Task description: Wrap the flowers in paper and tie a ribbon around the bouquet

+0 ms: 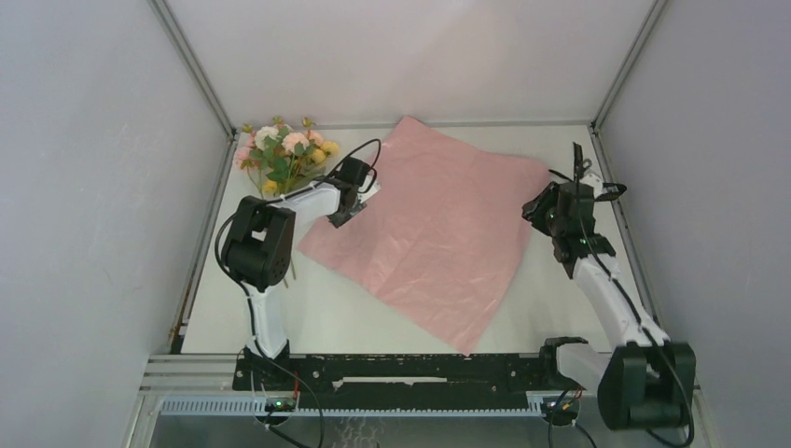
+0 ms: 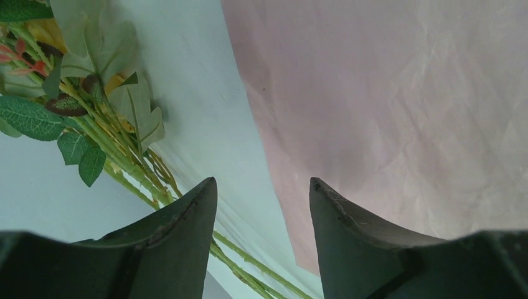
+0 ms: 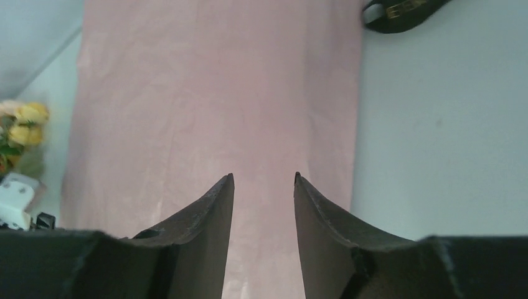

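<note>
Our left arm point(image 1: 270, 308) rises from its base at the near edge, folds at the elbow and reaches forward and to the right. Our left gripper point(image 2: 261, 185) keeps its two dark fingers spread, with a clear gap between the tips. Our right arm point(image 1: 611, 289) leans forward and inward from its own base. Our right gripper point(image 3: 263, 177) points ahead with its fingers parted as well, the gap narrower than on the left.

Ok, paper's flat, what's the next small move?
Probably shift the left gripper onto the stems of the flowers and close. Its jaws stand open and empty beside the edge of the paper, and the flowers lie off the sheet.
</note>
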